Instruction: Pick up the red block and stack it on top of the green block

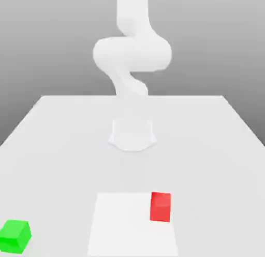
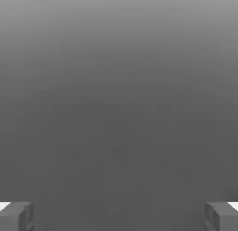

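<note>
Exterior view: white arm point(image 1: 133, 54) upper centre. Main risk: a long reach down to the table point(image 1: 207, 157) could drift and land off-centre. Next: a skewed grip could topple the planned stack on the green block point(image 1: 14, 236), lower left. Gripper point(image 2: 119, 217) open, empty; red block point(image 1: 160, 207), lower right of centre, well apart from it

No readable text — no labels, brands, numbers or signs.
</note>
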